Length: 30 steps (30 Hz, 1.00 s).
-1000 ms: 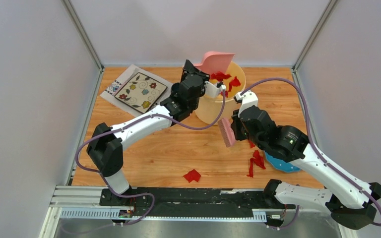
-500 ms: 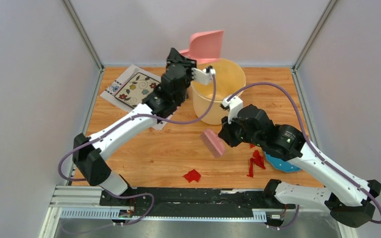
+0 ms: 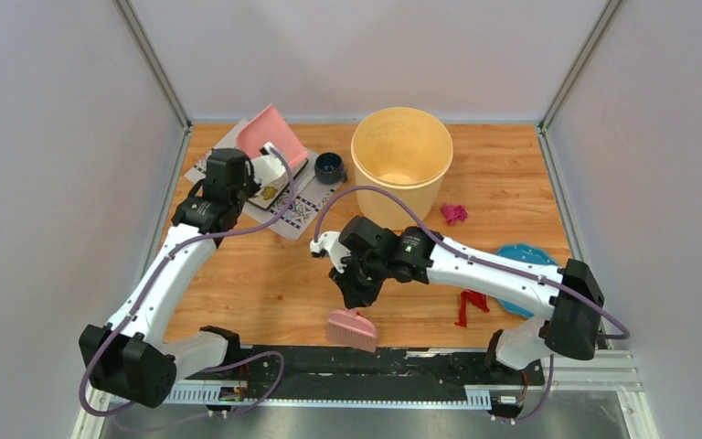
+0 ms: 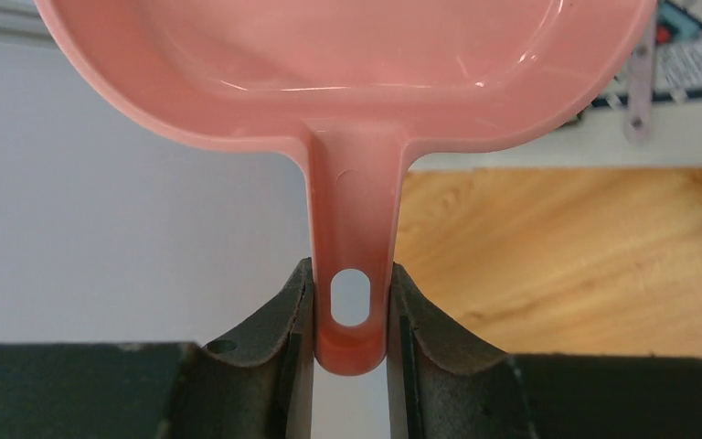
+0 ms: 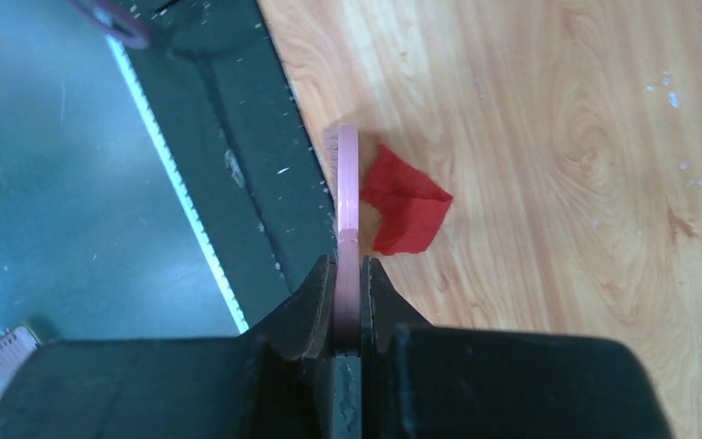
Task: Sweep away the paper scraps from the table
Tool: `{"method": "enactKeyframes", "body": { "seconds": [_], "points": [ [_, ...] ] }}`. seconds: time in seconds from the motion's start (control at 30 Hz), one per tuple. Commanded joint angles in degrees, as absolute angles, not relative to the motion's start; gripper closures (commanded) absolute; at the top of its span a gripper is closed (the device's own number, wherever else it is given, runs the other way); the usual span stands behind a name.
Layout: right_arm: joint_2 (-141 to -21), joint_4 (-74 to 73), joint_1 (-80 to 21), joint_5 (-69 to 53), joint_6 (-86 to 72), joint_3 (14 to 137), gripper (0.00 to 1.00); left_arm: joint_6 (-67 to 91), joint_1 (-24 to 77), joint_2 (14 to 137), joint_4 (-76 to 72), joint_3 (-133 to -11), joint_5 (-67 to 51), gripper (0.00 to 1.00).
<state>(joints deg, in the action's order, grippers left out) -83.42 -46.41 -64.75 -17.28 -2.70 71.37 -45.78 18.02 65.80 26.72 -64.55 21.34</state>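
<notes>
- Already the dustpan (image 3: 270, 133) is away from the yellow bucket (image 3: 398, 197), where it was tipping red paper a second ago. It now hangs over the patterned placemat (image 3: 294, 208) at the far left.
- The left gripper (image 4: 351, 306) pinches the dustpan's handle between nearly closed jaws.
- The right gripper (image 5: 349, 274) is clamped tight on the pink brush (image 3: 352, 329), which has swung from mid-table down to the near edge, just beside a red scrap (image 5: 407, 210).
- That reads as one load dumped and a fresh sweep starting.
- Some paper scraps remain on the table (image 3: 265, 274): that one, red pieces (image 3: 471, 306) at the near right, and a magenta scrap (image 3: 454, 213) right of the bucket.
- No brand, label or writing is readable.
</notes>
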Motion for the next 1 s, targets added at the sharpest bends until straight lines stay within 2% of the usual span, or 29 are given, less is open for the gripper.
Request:
{"method": "enactKeyframes", "body": {
  "seconds": [0.0,0.17,0.37,0.43,0.53,0.73,0.8,0.97],
  "points": [
    [-84.5,-43.0,-58.9,-13.8,-4.3,73.7,1.00,-37.6,13.4,63.5,32.5,-60.5,13.2,1.00],
    [-83.4,-46.9,-50.9,-6.4,-9.8,71.4,1.00,-36.5,12.9,62.8,36.0,-54.8,10.5,1.00],
    [-70.8,-49.2,-51.0,-9.0,-9.1,72.0,1.00,-36.0,12.8,63.3,37.4,-50.1,7.3,1.00],
    [-64.8,-50.7,-50.9,-5.5,-10.7,73.4,1.00,-35.5,12.8,63.5,38.2,-49.6,6.4,1.00],
    [-57.5,-53.9,-48.8,4.2,-13.3,75.0,1.00,-35.2,12.9,63.9,39.0,-48.7,5.5,1.00],
    [-54.1,-64.5,-30.5,27.3,-14.9,82.1,1.00,-34.3,12.9,65.9,45.6,-50.4,1.4,1.00],
    [-55.9,-62.2,-23.3,31.1,-12.3,80.6,1.00,-34.0,13.0,67.0,50.2,-51.9,-2.5,1.00],
    [-62.9,-39.5,-15.4,28.6,-0.3,71.8,1.00,-35.5,14.1,67.3,55.4,-50.4,-7.9,1.00]
  ]
}}
